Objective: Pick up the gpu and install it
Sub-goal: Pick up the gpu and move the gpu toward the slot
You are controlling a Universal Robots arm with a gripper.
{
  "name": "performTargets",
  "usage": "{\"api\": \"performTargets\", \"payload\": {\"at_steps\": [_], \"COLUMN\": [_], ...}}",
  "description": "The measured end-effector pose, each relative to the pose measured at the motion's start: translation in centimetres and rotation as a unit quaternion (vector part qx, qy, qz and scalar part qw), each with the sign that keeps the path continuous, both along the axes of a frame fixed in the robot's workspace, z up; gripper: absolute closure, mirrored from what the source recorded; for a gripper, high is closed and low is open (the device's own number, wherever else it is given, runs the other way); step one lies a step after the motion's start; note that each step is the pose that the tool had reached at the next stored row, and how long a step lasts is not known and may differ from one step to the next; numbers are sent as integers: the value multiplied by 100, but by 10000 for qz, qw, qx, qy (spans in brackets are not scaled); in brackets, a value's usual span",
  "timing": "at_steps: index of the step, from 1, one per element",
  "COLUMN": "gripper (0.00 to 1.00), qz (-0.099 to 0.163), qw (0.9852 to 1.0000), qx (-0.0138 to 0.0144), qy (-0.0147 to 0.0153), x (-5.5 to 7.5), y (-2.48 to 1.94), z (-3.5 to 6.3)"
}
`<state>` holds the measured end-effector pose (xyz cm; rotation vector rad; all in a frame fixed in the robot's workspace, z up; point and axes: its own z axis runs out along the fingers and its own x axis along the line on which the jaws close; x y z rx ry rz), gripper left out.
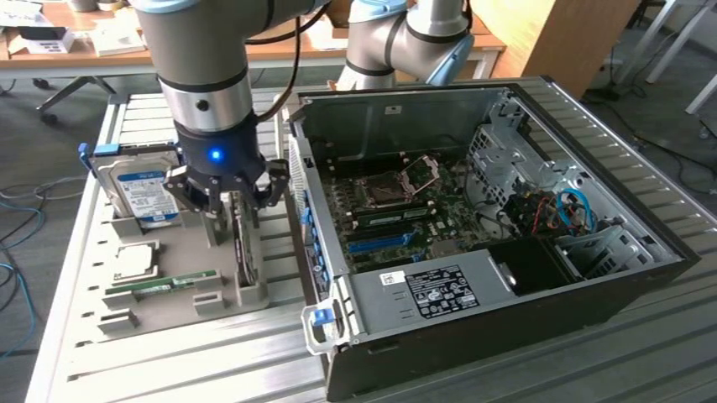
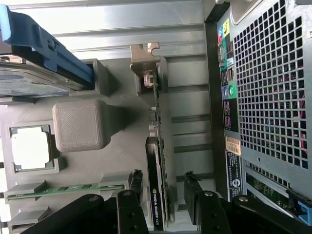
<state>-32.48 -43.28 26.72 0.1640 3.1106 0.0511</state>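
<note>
The grey holder [image 1: 185,256] carries one gpu [image 1: 242,245], one hard drive [image 1: 140,189], one processor chip [image 1: 133,260] and one green RAM stick [image 1: 170,285]. Computer case [image 1: 610,147] count: one.

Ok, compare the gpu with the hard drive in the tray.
The gpu is thin and dark; the hard drive is thick, silver, blue-labelled. The gpu stands between the open jaws; the hard drive stands apart from them. Both stand in slots of the grey tray.

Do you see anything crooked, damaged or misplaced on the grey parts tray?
Nothing stands out. The gpu stands on edge in its slot, straddled by the open end effector; the hard drive, processor chip and RAM stick each sit in their own holders of the tray.
</note>
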Motion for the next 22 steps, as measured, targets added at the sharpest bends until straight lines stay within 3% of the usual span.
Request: {"api": "performTargets", "payload": {"at_steps": [5, 17, 22], "gripper": [53, 53, 53], "qz": [2, 0, 0], "qw": [10000, 10000, 10000], "qx": [0, 0, 0], "qy": [1, 0, 0], "x": [-14, -15, -17], "y": [0, 1, 1], "z": [-30, -249, -251]}}
